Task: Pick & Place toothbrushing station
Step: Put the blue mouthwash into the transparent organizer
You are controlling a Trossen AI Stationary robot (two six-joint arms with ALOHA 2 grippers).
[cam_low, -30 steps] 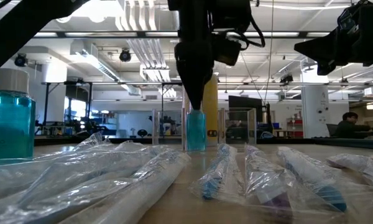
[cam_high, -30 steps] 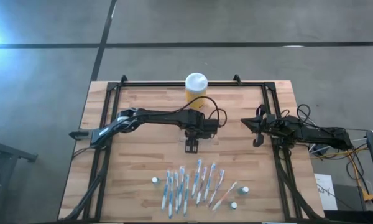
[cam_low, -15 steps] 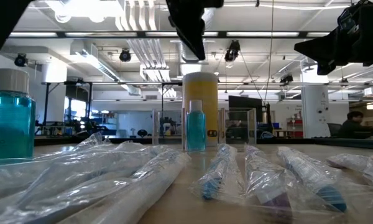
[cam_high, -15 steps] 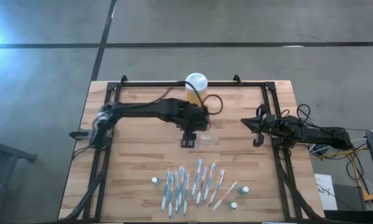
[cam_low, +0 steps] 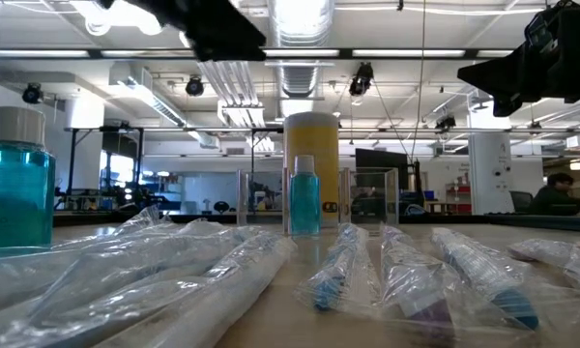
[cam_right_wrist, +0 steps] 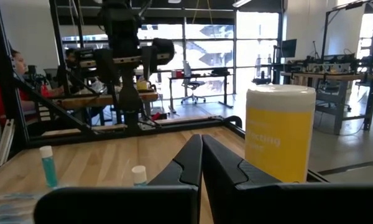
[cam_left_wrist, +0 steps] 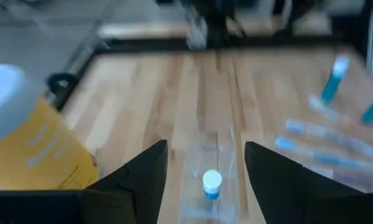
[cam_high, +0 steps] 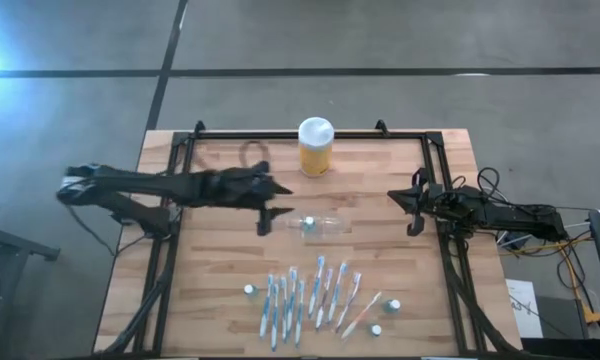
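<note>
Left claw point(cam_high: 270, 208) hangs open, empty, beside the toothbrushing station point(cam_high: 322, 226).

The middle of the wooden table point(cam_high: 220, 260) holds the see-through toothbrushing station point(cam_high: 322, 226) with a small blue bottle point(cam_low: 304, 198) standing in it, and the yellow jar point(cam_high: 315, 148) stands near it toward the far edge, so only a narrow strip of bare wood lies between the two. Toward the near edge, a row of wrapped toothbrushes point(cam_high: 310, 295) with small capped bottles point(cam_high: 249, 290) at either end blocks that side, while a band of open board runs between this row and the station. The left gripper point(cam_high: 270, 205), fingers spread and empty, hangs just left of the station, the right gripper point(cam_high: 412, 208) rests closed well to its right, and open wood lies on both flanks out to the black frame rails point(cam_high: 170, 230).
</note>
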